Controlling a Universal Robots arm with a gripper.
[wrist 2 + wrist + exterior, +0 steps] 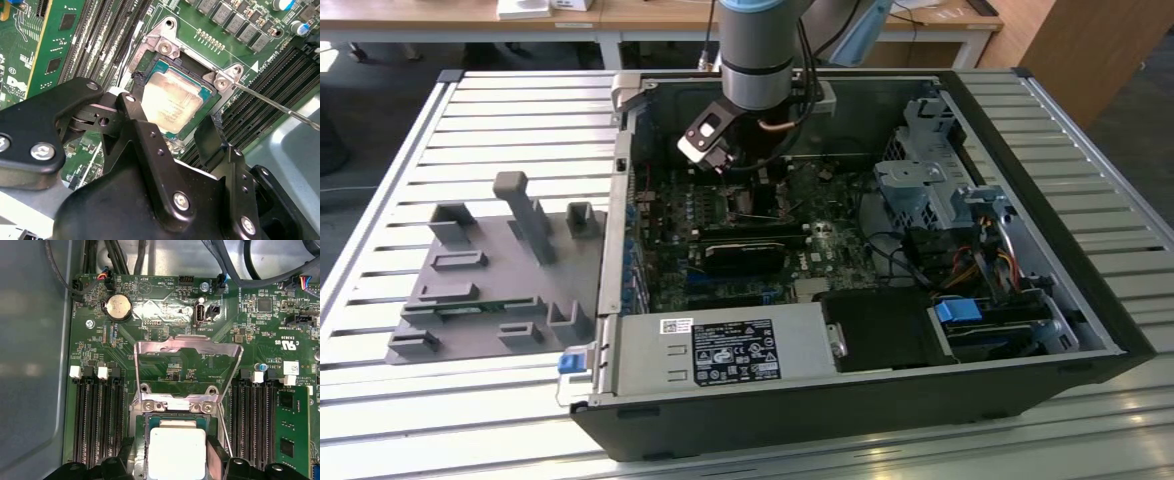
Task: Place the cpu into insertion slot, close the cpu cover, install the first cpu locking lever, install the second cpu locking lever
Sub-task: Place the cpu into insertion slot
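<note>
Fixture plate (494, 290), grey, 9 o'clock of computer case (1067, 300) in exterior view. Gripper (174, 101) inside near 11 o'clock, jaws spread, flanking cpu (177, 452) seated in insertion slot (172, 406). Cpu cover (187, 346) raised.

One cpu (177, 455), one cpu cover (186, 346), one insertion slot (165, 46), one round coin battery (119, 307).

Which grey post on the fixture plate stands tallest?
The middle post; it rises well above all the others on the plate.
</note>
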